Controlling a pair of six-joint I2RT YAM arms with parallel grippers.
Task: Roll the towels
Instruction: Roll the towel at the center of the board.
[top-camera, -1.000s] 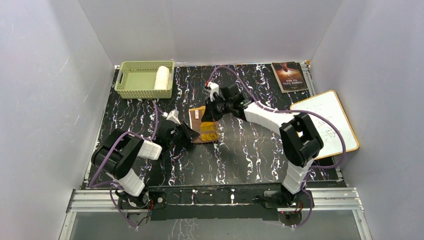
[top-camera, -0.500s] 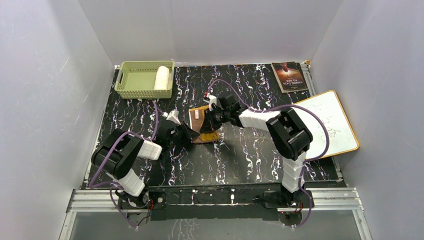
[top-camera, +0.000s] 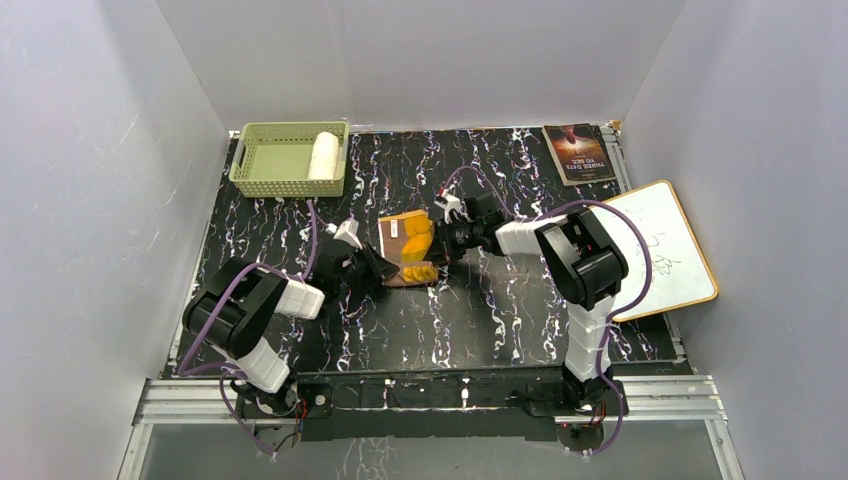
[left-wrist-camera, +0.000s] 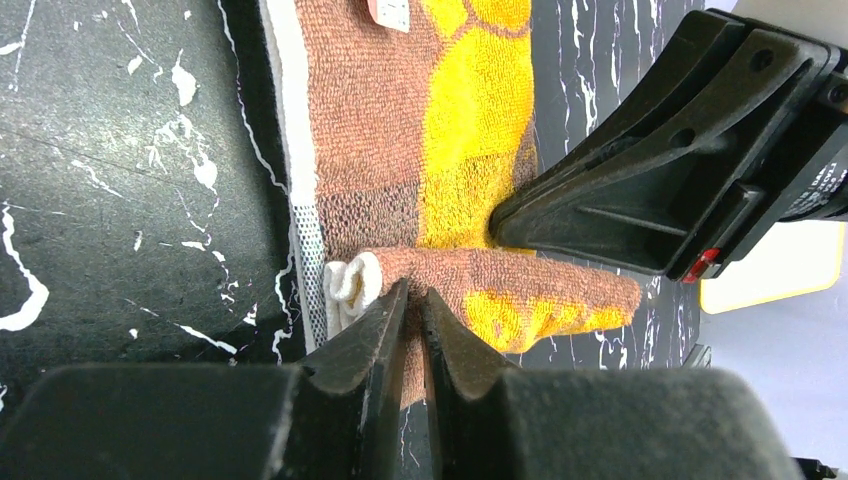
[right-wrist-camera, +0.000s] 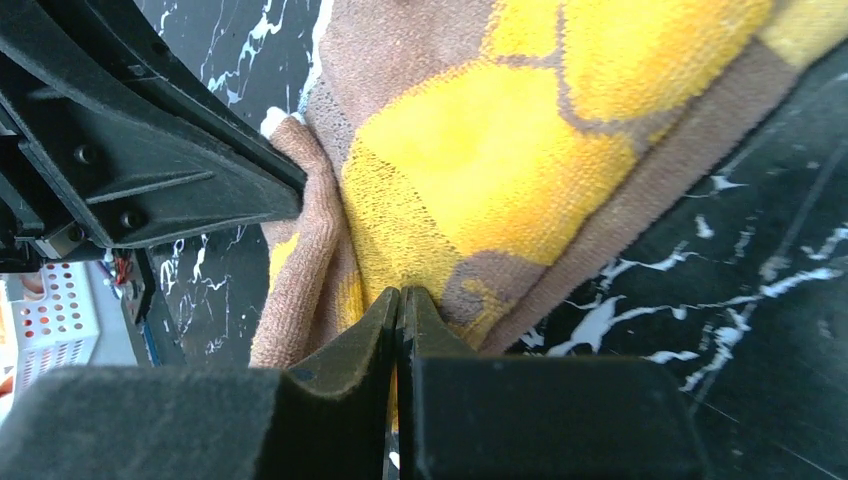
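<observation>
The orange-yellow and brown towel (top-camera: 408, 248) lies mid-table with its near edge rolled into a short tube. My left gripper (top-camera: 383, 270) is shut on the left end of that roll (left-wrist-camera: 500, 285); its jaws (left-wrist-camera: 415, 300) pinch the cloth. My right gripper (top-camera: 441, 240) is at the towel's right side and is shut on the cloth edge (right-wrist-camera: 400, 300), with the towel (right-wrist-camera: 500, 150) spread ahead of it. The cream-white towel (top-camera: 323, 155) is rolled and lies in the green basket (top-camera: 262, 182).
A book (top-camera: 578, 152) lies at the far right. A whiteboard (top-camera: 655, 245) lies along the table's right edge. The basket sits in the far left corner. White walls enclose the table on three sides.
My right gripper has moved from over the towel's far part down and then right to its right edge. More yellow cloth shows now. The left arm has not moved.
</observation>
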